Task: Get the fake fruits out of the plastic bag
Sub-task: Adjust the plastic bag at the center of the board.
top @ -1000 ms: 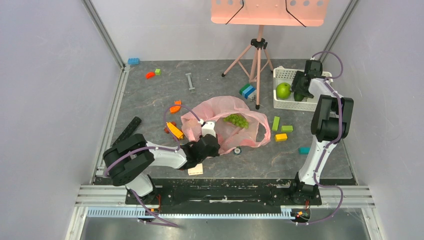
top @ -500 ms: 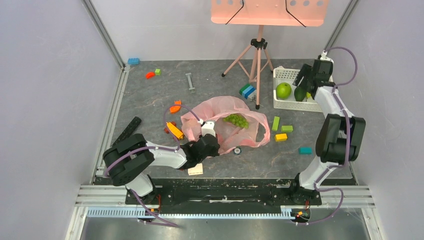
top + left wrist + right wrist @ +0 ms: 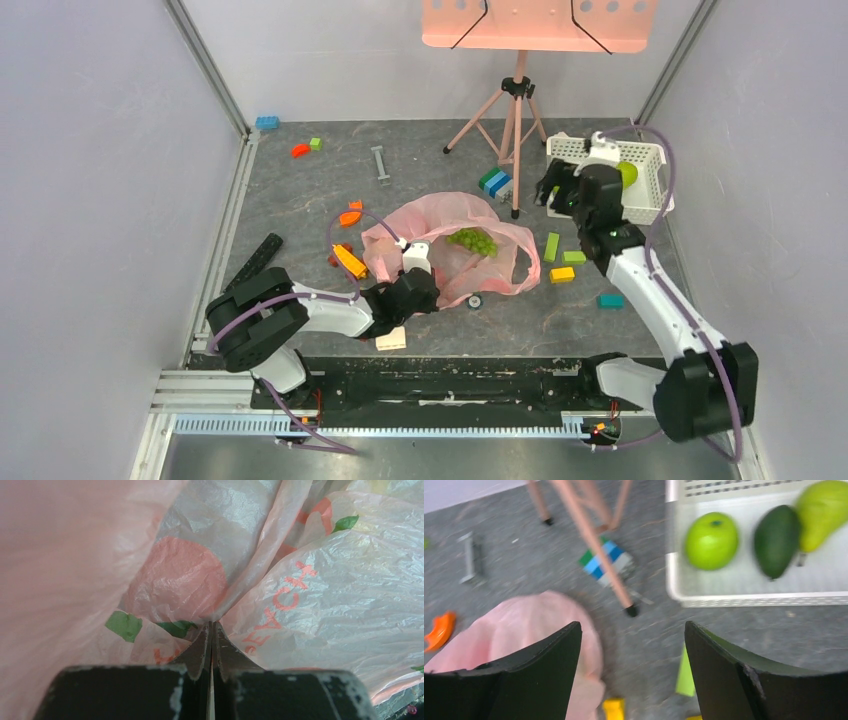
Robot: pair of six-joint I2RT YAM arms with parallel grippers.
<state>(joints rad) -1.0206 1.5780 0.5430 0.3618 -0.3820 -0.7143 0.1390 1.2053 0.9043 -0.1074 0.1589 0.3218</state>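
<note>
Left gripper (image 3: 211,626) clamped on thin crinkly translucent pink plastic bag (image 3: 300,580), lying centre-scene. Right gripper (image 3: 631,635) spread wide, empty. Glossy green plastic grapes (image 3: 472,240) sit in bag's mouth. Likely light, knobbly, slippery; pinch across cluster's middle.

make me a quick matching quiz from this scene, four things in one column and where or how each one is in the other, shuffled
Column one
1. green grapes
2. green apple
3. left gripper
4. right gripper

Column two
A. open, holding nothing
B. in the white basket
C. shut on the plastic bag
D. lying at the bag's open mouth

Pairs: 1-D, 2-B, 3-C, 4-A
</note>
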